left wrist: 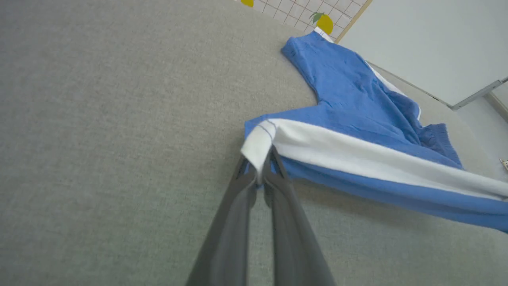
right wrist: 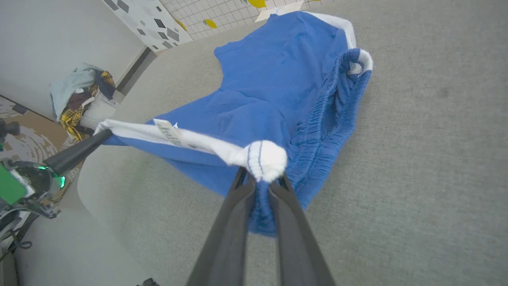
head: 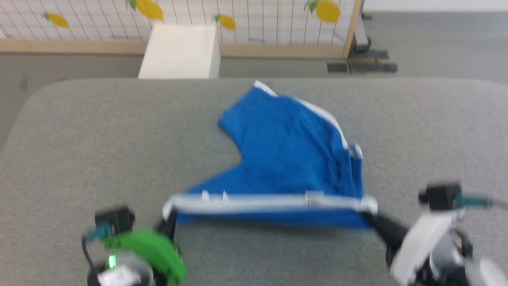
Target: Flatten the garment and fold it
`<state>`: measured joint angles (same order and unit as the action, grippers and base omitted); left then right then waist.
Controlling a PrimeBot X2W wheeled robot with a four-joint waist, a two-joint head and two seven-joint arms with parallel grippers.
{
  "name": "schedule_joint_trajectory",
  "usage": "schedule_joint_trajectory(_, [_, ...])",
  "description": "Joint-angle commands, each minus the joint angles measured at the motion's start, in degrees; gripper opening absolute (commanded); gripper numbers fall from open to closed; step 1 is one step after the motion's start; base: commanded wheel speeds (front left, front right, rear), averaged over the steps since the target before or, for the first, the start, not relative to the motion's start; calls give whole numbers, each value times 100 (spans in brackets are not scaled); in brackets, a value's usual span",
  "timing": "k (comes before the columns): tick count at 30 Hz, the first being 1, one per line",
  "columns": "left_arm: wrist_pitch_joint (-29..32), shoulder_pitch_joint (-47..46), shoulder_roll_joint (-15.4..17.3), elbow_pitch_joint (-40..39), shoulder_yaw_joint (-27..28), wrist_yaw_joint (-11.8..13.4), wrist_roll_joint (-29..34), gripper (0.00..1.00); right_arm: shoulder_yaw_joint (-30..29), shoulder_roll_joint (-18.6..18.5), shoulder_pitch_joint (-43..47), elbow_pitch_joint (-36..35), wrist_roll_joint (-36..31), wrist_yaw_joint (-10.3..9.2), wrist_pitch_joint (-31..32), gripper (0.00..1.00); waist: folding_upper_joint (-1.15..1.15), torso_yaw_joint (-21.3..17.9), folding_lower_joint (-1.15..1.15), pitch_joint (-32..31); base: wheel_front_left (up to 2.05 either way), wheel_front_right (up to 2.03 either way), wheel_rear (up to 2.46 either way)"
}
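Note:
The garment (head: pixel 289 151) is royal-blue shorts with white side bands, lying on the grey table (head: pixel 79 139). Its near edge, a white band (head: pixel 270 201) with a small label, is lifted and stretched taut between my two grippers. At the band's left end my left gripper (head: pixel 170 216) is shut on the fabric; the left wrist view has the pinched white corner (left wrist: pixel 258 145) at my left gripper (left wrist: pixel 260 174). The right end is bunched in my right gripper (head: pixel 371 212), which is shut on it; the bunched white end (right wrist: pixel 264 159) sits at that gripper (right wrist: pixel 260 180) in the right wrist view. The rest of the garment (right wrist: pixel 278 79) trails away on the table.
A white box (head: pixel 180 51) stands on the floor beyond the table's far edge, before a lemon-patterned screen (head: pixel 254 20). In the right wrist view a pile of clothes (right wrist: pixel 81 95) lies off the table, and my left arm's green-lit wrist (right wrist: pixel 24 182) shows at the left.

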<state>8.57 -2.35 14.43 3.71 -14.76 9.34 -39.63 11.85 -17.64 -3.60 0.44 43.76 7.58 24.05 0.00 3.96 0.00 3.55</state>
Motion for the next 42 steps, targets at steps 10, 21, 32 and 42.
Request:
schedule_joint_trajectory(10, [918,2163,259,-1002,10,1011,-270,0,-375,228,1985,-671,-653,-9,1319,0,0,92,0,-641,0,0,0])
schedule_joint_trajectory(21, [1141,1801,505,-1903,43,1117,-118,0,-1040,700,1975,-1453,-1010,-9,1930,0,0,3,0,-409,0,0,0])
schedule_joint_trajectory(32, [1443,-1598,434,-92,-436,28,119,0,-1476,1098,690,-1381,-1293,-9,2044,0,0,-395,0,749,0,0,0])
schedule_joint_trajectory(42, [1456,-3593,173,1696,-707,-423,382,0,-1533,1275,-139,-1068,-1228,-9,1661,0,0,-922,0,1602,0,0,0])
